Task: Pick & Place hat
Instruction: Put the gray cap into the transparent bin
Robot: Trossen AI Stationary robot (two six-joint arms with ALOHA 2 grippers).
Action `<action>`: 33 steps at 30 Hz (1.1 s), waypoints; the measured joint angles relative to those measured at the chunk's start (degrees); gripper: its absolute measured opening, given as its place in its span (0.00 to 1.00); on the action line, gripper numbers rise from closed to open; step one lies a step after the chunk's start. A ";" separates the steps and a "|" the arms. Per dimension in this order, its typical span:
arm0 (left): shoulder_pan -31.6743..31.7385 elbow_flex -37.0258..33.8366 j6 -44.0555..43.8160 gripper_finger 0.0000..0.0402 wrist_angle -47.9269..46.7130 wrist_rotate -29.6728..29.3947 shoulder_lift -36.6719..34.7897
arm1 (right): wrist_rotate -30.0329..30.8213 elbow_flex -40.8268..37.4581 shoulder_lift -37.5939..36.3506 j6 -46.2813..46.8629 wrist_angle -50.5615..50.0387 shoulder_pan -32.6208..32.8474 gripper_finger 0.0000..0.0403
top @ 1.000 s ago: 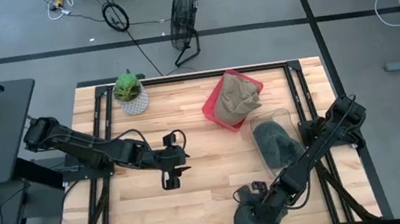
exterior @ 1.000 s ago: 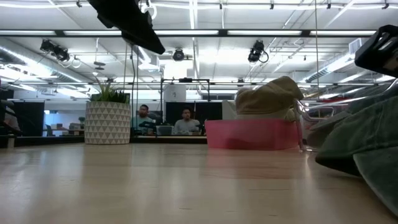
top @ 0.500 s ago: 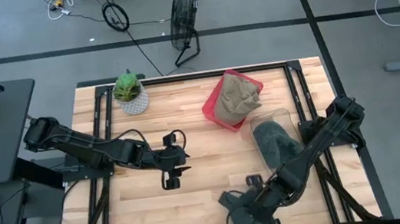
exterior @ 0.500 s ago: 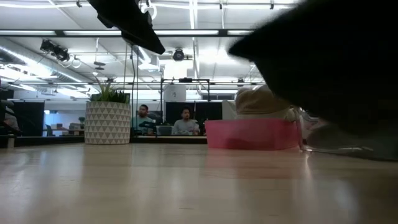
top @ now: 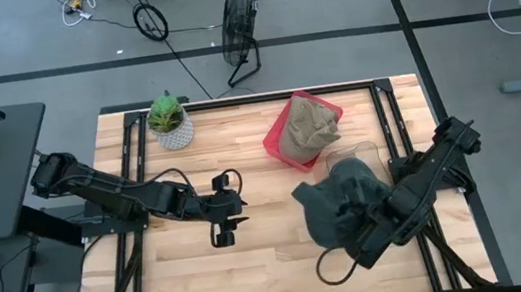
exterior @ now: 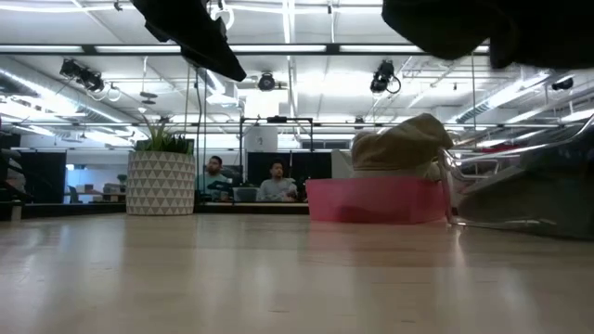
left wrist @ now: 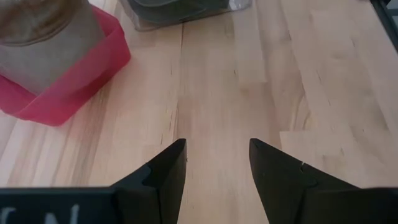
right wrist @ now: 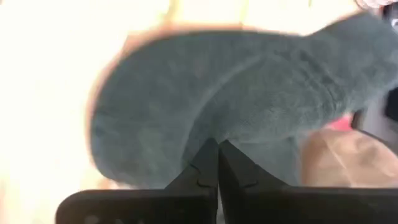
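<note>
From overhead, the right gripper is clamped on a grey hat, held over the worktop beside a clear bin. The left gripper waits mid-worktop, fingers apart. At table height, a tan hat sits in the pink bin. The right wrist view shows grey fabric pinched between closed fingers.

Bare table lies open near and left; the far right is crowded by the red bin, clear bin and lifted grey hat
</note>
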 joint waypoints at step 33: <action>0.00 0.00 -0.05 0.45 -0.26 -0.07 0.01 | -6.44 -52.19 -28.83 10.07 17.95 -1.36 0.00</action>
